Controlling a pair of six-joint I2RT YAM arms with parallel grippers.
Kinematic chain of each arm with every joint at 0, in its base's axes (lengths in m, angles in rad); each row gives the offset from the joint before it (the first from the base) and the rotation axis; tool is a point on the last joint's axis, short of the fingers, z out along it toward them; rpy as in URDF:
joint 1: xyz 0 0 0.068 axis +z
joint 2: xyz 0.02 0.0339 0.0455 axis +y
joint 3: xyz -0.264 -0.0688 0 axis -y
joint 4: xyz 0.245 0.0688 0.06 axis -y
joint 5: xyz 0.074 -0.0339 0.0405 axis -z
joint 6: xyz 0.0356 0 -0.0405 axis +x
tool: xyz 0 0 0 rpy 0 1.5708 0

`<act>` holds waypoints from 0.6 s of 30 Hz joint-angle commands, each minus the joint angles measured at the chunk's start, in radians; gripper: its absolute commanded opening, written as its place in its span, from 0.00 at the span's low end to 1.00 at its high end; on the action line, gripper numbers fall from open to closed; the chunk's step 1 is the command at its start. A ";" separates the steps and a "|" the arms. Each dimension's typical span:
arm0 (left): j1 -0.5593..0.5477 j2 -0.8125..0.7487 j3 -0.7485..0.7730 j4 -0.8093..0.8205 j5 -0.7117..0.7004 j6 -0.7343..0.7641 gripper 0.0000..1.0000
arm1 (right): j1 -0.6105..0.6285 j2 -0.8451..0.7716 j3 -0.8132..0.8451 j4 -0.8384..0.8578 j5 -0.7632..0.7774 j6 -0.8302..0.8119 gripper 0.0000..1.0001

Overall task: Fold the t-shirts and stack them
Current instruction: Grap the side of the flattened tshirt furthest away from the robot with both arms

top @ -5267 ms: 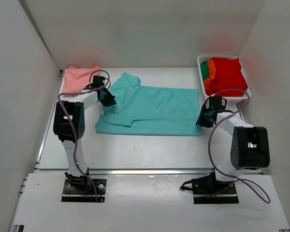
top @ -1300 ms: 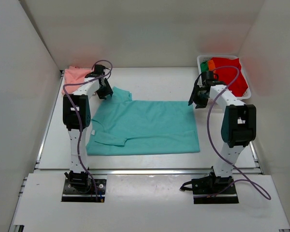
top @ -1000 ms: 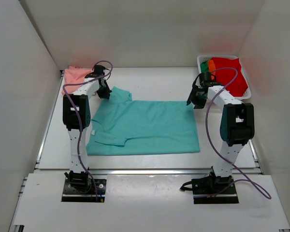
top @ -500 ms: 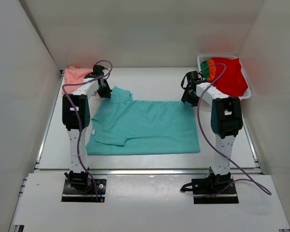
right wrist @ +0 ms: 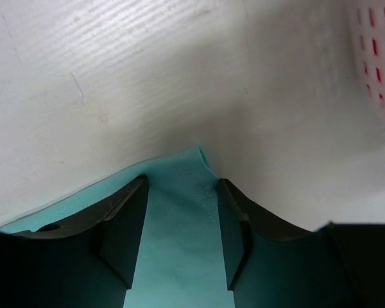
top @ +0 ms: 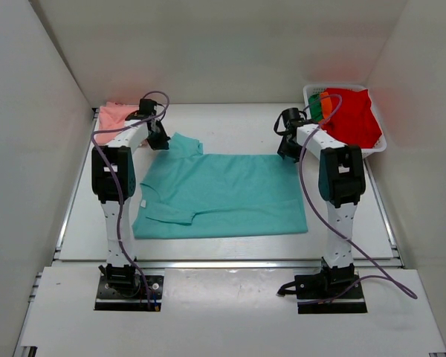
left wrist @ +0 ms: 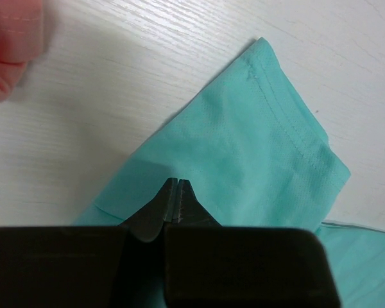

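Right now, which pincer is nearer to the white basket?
Right. The right pincer is just left of the basket, over a corner of the teal shirt; the left pincer is across the table, by the pink shirt.

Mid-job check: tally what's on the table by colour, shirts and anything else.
Teal cloth t-shirt, partly folded: 1
Salmon pink cloth shirt, far left corner: 1
Red cloth shirt, in basket: 1
Green cloth, in basket: 1
Orange cloth, in basket: 1
White plastic basket: 1
Total: 6 (5 cloth pieces, 1 basket)
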 commanded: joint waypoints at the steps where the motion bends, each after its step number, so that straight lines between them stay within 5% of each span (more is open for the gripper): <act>1: 0.008 -0.103 -0.021 0.022 0.020 0.005 0.00 | 0.014 0.039 0.060 -0.006 0.037 -0.016 0.44; 6: 0.019 -0.092 -0.010 0.025 0.008 0.013 0.00 | 0.022 0.064 0.099 -0.020 0.043 -0.027 0.40; 8: 0.025 -0.088 0.008 0.019 -0.012 0.011 0.03 | 0.018 0.071 0.102 -0.014 0.028 -0.028 0.15; 9: 0.028 -0.072 0.024 0.007 -0.023 0.016 0.13 | 0.020 0.072 0.105 -0.024 0.022 -0.018 0.11; 10: 0.030 -0.068 0.043 -0.004 -0.043 0.017 0.44 | 0.026 0.078 0.108 -0.021 0.028 -0.027 0.11; 13: 0.037 -0.051 0.077 -0.013 -0.052 0.019 0.49 | 0.026 0.087 0.113 -0.035 0.018 -0.042 0.04; 14: 0.042 -0.039 0.088 -0.013 -0.075 0.024 0.58 | 0.032 0.084 0.114 -0.032 0.020 -0.039 0.04; 18: 0.047 -0.003 0.119 -0.015 -0.081 0.025 0.62 | 0.032 0.078 0.102 -0.034 0.017 -0.053 0.02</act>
